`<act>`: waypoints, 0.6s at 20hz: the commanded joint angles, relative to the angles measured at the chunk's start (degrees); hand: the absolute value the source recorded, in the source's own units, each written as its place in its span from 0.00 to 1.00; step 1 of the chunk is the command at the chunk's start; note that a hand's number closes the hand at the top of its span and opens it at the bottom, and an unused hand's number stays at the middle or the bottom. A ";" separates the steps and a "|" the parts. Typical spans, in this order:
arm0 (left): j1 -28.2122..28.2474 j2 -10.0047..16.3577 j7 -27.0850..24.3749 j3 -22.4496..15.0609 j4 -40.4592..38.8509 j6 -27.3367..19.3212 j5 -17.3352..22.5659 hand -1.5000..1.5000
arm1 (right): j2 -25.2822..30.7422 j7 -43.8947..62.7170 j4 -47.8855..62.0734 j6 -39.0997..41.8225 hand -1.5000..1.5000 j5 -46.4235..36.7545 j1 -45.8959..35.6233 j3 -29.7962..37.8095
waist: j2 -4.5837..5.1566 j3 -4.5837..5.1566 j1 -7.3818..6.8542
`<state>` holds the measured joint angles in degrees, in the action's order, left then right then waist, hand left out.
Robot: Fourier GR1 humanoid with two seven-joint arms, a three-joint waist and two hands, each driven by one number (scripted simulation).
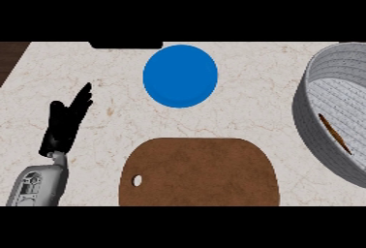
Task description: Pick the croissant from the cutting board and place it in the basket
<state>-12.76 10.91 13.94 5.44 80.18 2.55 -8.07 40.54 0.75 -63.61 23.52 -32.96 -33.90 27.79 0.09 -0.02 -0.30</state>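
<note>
I saw a brown sliver, likely the croissant (334, 133), lying inside the basket (307, 111), cutting board (200, 169) bare, left hand (66, 127) resting with fingers (84, 97) straight, right hand unseen; light, flaky, best pinched mid-body.

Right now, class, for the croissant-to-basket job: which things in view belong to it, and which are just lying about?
Belong to the job: cutting board, bare; grey basket; thin brown sliver inside the basket, probably the croissant.

Just lying about: blue plate; left hand, open, resting at the view's left.
</note>
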 commanded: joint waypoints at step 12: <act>0.24 -0.09 0.54 0.25 0.83 0.24 0.08 0.50 | 9.43 1.25 13.85 -8.72 0.00 9.42 -2.98 17.53 | 0.05 -0.03 -0.14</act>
<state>-12.21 10.65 13.28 5.54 80.19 2.32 -8.45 46.06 1.04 -56.13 15.27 -25.61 -35.78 41.38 0.06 -0.02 -0.11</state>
